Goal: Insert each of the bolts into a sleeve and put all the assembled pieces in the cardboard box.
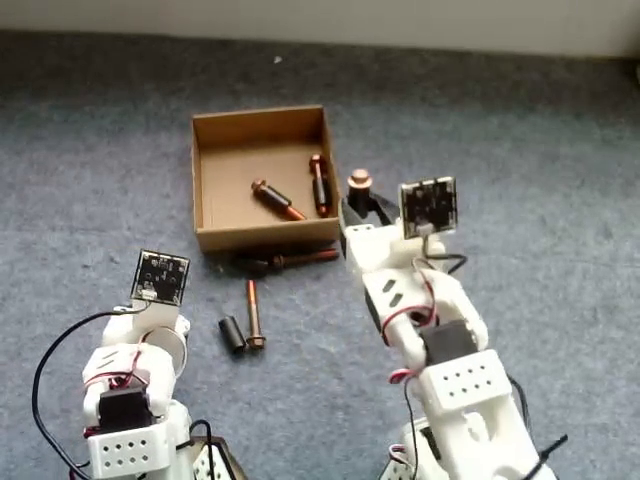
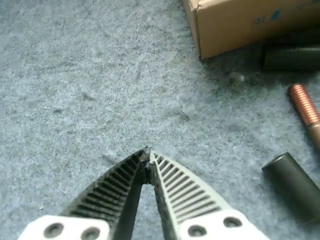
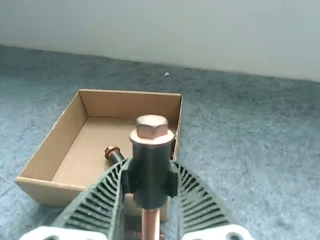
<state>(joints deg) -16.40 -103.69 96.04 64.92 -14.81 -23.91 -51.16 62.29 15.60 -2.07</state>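
My right gripper (image 3: 150, 169) is shut on a black sleeve (image 3: 149, 186) with a copper bolt (image 3: 151, 128) through it, held upright. In the high view that gripper (image 1: 362, 207) hangs just off the right wall of the cardboard box (image 1: 208, 178). Two assembled pieces (image 1: 278, 200) (image 1: 319, 184) lie inside the box. A bolt and a separate sleeve (image 1: 288, 261) lie end to end on the carpet against the box's front wall. Nearer, a loose bolt (image 1: 253, 312) and a loose black sleeve (image 1: 232, 333) lie side by side. My left gripper (image 2: 146, 156) is shut and empty, low over carpet, with the loose sleeve (image 2: 292, 182) off to one side.
Grey carpet covers the whole floor, with open room left of the box and right of the right arm. A pale wall runs along the far edge. The left wrist view catches the box's corner (image 2: 235, 25) and the bolt's threaded end (image 2: 304, 106).
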